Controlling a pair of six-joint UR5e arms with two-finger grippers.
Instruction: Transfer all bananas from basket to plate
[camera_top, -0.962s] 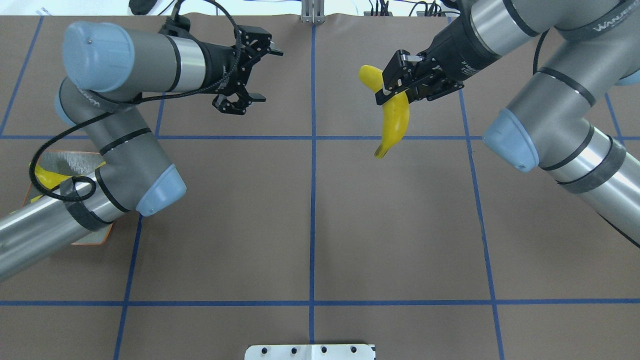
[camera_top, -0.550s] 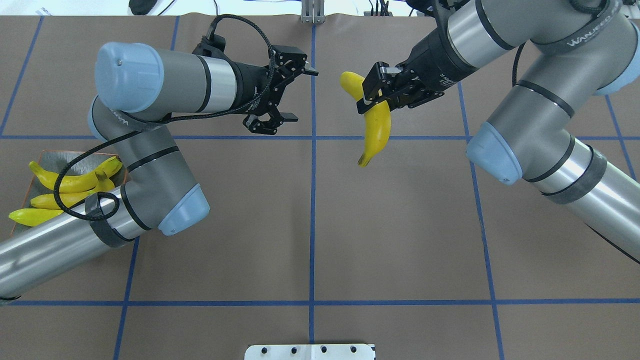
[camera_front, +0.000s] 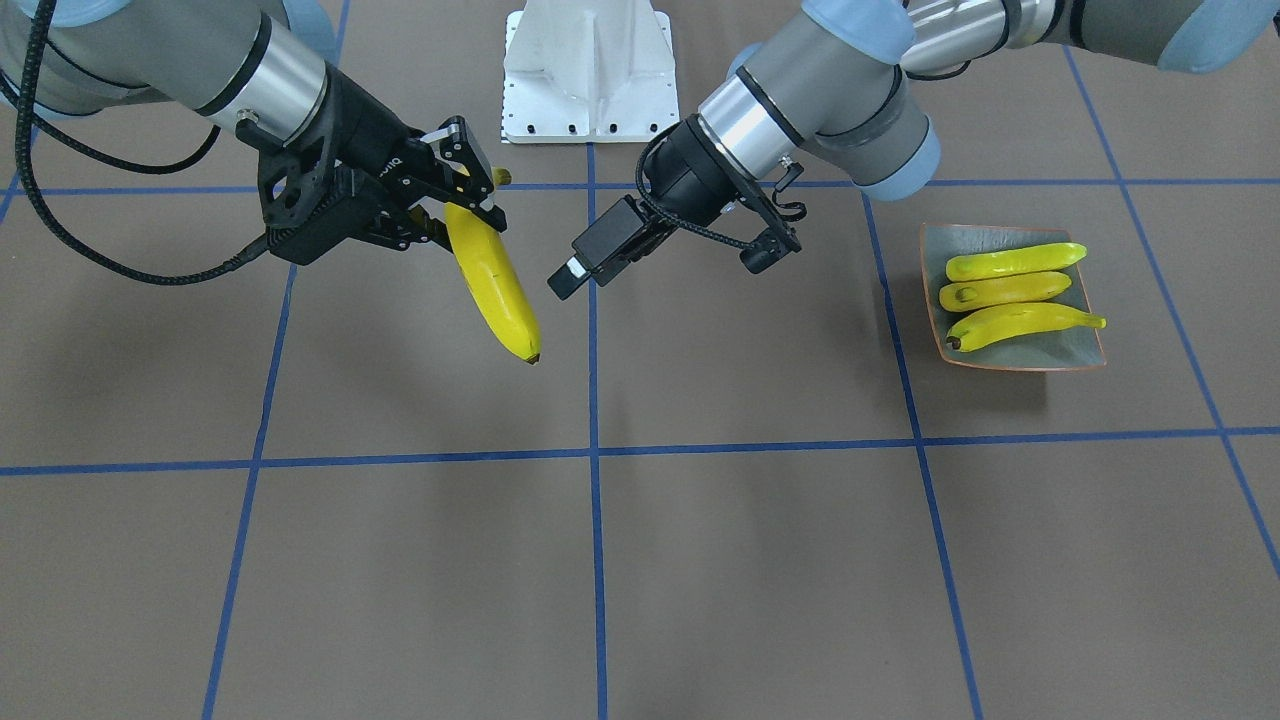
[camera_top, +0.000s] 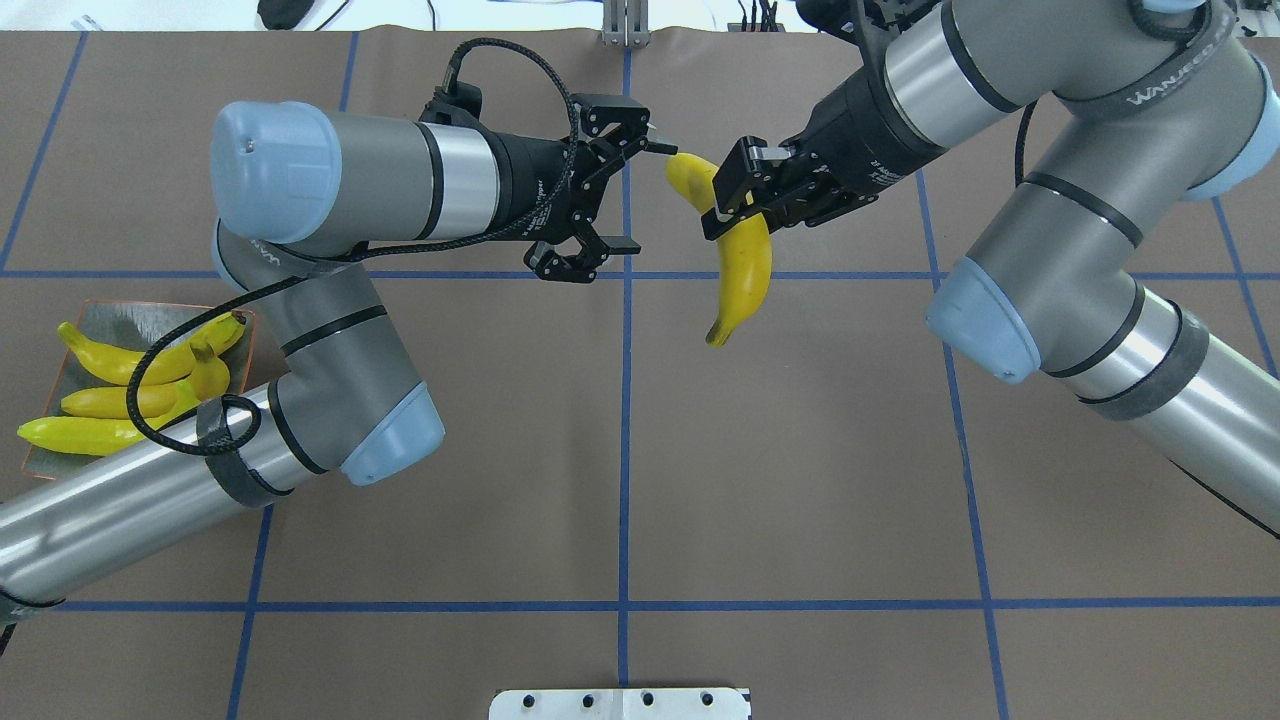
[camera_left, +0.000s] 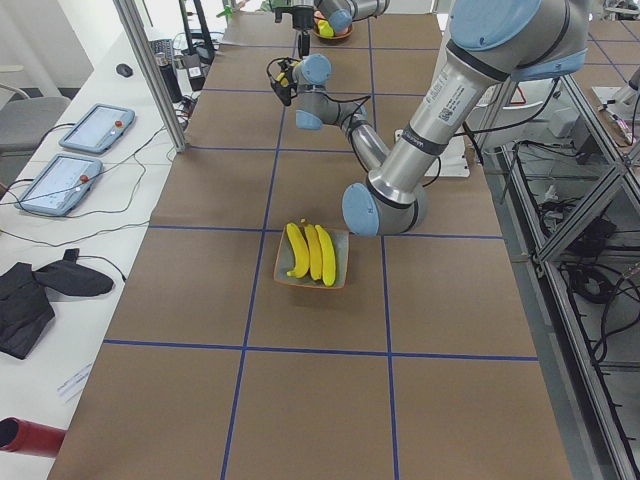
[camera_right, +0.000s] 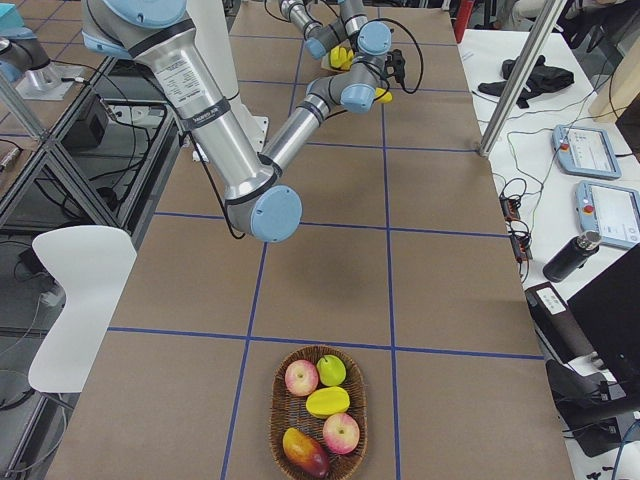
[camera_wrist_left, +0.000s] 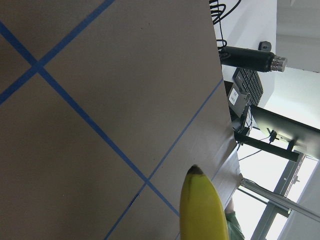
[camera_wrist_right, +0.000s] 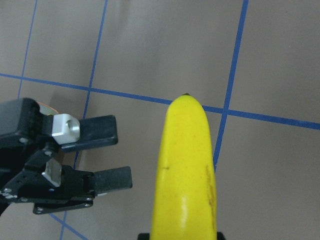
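Bananas (camera_front: 1000, 291), three on plate (camera_front: 1050, 352), fourth banana (camera_top: 748, 270) in right tool (camera_top: 722, 200)

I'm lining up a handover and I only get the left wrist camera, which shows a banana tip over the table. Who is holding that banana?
Observer: The right claw is shut on the banana near its upper end, and the rest hangs down in the air.
Operator: And my left claw, open or shut?
Observer: The left claw is open. It sits close beside the banana's top end and has not closed on it.
Operator: How many are on the plate?
Observer: Three bananas lie side by side on the plate.
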